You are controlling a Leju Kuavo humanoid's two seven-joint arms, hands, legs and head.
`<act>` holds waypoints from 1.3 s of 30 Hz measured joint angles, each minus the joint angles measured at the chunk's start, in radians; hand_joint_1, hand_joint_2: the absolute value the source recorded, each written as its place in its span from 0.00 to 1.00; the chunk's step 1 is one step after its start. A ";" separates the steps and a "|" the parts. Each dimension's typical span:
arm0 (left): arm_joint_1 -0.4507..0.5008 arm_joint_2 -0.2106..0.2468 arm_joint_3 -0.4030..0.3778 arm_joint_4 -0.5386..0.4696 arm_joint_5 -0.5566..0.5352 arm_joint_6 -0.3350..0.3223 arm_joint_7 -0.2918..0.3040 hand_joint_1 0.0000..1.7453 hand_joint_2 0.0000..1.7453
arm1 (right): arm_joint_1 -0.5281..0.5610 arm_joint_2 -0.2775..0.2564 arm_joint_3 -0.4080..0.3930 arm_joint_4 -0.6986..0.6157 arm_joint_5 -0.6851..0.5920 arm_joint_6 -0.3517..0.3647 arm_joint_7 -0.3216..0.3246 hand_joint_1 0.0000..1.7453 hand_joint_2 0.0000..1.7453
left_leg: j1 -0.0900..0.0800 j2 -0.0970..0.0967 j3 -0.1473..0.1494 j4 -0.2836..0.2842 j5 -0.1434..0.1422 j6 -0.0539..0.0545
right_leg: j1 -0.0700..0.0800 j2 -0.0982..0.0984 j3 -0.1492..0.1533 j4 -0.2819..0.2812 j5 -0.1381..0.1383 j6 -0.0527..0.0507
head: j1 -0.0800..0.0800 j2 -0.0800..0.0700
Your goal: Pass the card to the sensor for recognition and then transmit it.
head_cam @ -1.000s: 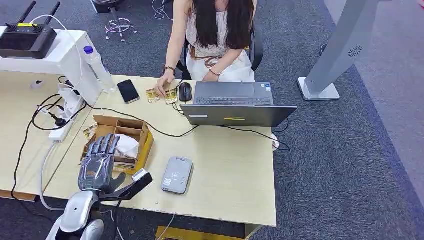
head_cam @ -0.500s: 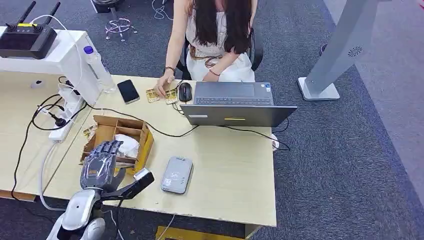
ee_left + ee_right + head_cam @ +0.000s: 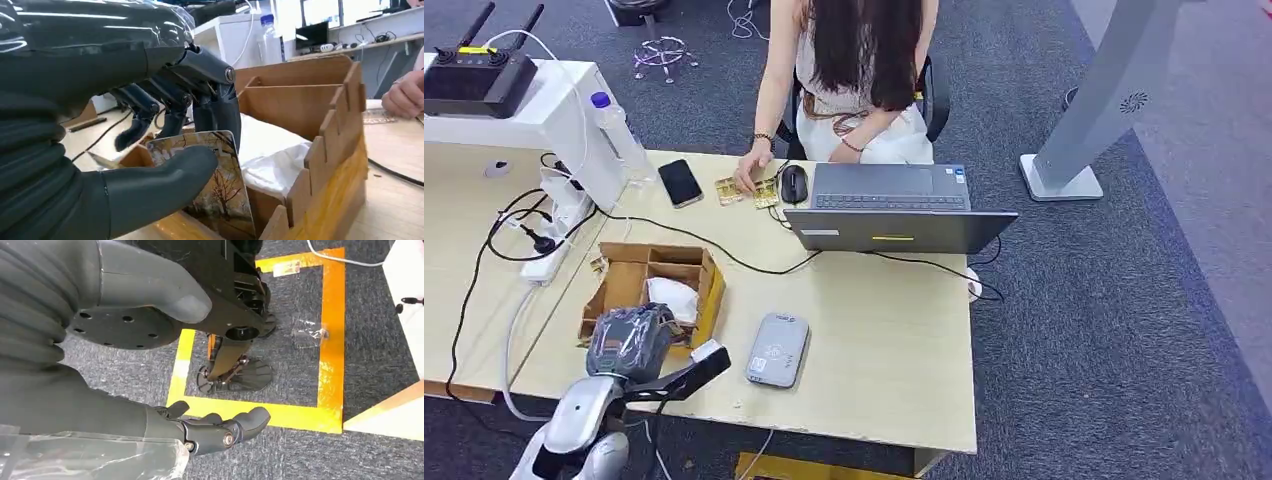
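Card [image 3: 212,187] first: it's standing at the near edge of the cardboard box [image 3: 707,290], and my left hand [image 3: 629,340] has it pinched between the thick thumb and the dark fingers [image 3: 220,107] curled down over its top edge. In the left wrist view I can see the tree picture on its face, and its lower part sits down among the brown dividers, so I'd call this the pick step, grasp made, lift not yet done. There's white wrapping [image 3: 671,295] lying in the next compartment along. My right hand [image 3: 215,432] is hanging low over the carpet and yellow floor tape, fingers loosely apart, holding nothing. On the desk [image 3: 874,370] the grey sensor pad [image 3: 778,349] lies flat just beside the box, on the side away from the cables. Next, I reckon, I need to draw the card straight up clear of the dividers without snagging, then swing it across and hold its face over the pad for the read. After that it goes on to the person [image 3: 854,70] seated at the far side behind the laptop [image 3: 894,205], whose hand [image 3: 749,172] rests by two more cards [image 3: 746,191] near the mouse [image 3: 794,183]. The pinch looks shallow, so I'd go slowly.
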 joint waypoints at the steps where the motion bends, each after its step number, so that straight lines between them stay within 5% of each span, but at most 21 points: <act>1: -0.001 0.000 0.000 0.003 0.000 0.003 -0.001 1.00 1.00 | 0.000 0.000 0.000 0.000 0.000 0.000 0.000 0.00 1.00 | 0.000 0.000 0.000 0.000 0.000 0.000 | 0.000 0.000 0.000 0.000 0.000 0.000 | 0.000 0.000; 7: -0.004 0.001 0.000 0.016 -0.005 0.072 -0.005 1.00 1.00 | 0.000 -0.003 0.000 0.000 0.002 0.000 0.000 0.00 1.00 | 0.000 0.000 0.000 0.000 0.000 0.000 | 0.000 0.000 0.000 0.000 0.000 0.000 | 0.000 0.000; 22: -0.001 -0.007 0.001 0.011 -0.009 0.093 -0.001 1.00 1.00 | 0.000 -0.005 -0.001 0.000 0.003 0.000 -0.003 0.00 1.00 | 0.000 0.000 0.000 0.000 0.000 0.000 | 0.000 0.000 0.000 0.000 0.000 0.000 | 0.000 0.000; 39: -0.041 0.015 0.002 -0.154 -0.002 0.081 -0.044 1.00 1.00 | 0.012 -0.006 -0.023 0.000 -0.002 0.000 -0.020 0.00 1.00 | 0.000 0.000 0.000 0.000 0.000 0.000 | 0.000 0.000 0.000 0.000 0.000 0.000 | 0.000 0.000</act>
